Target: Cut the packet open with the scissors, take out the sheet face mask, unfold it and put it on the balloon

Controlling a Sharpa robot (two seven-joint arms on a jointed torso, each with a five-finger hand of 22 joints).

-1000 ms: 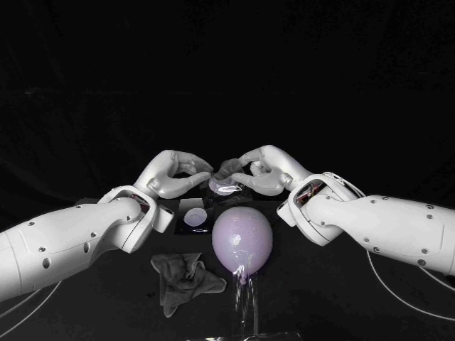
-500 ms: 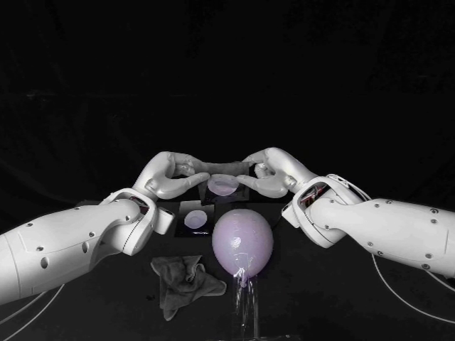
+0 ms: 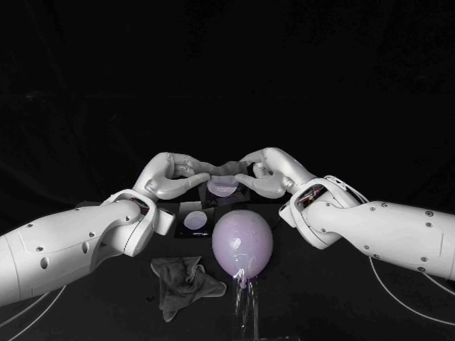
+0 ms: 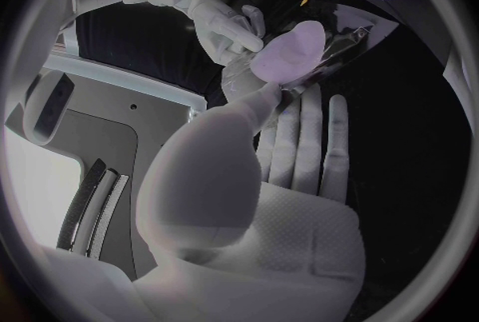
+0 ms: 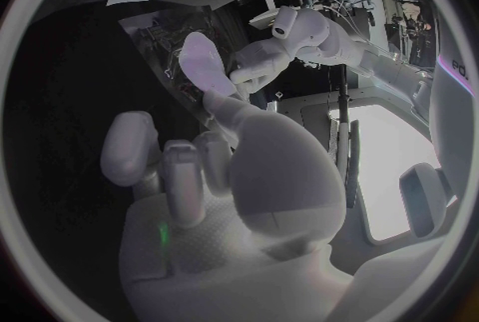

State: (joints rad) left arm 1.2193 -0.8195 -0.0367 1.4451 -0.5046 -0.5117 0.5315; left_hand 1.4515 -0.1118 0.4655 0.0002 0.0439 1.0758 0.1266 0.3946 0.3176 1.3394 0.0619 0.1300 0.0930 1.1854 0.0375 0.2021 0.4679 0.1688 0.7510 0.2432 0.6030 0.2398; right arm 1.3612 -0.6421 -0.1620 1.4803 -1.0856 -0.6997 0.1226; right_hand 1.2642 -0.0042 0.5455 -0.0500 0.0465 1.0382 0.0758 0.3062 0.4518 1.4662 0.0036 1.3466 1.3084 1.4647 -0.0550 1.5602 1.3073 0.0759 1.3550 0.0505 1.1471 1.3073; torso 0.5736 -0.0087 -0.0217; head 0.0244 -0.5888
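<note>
In the head view we see the left hand (image 3: 176, 175) and the right hand (image 3: 266, 172) meeting just behind the balloon (image 3: 242, 241). A plastic packet is held between them, apart from the balloon's top. The wrist views show more of the grip. The left thumb presses the packet's edge against straight fingers (image 4: 304, 138) lying under it, and the right hand pinches the opposite edge with its other fingers curled. A crumpled grey cloth (image 3: 185, 280) lies just beside the balloon on the left arm's side. Bare black table (image 3: 320, 298) flanks the balloon on the other side.
</note>
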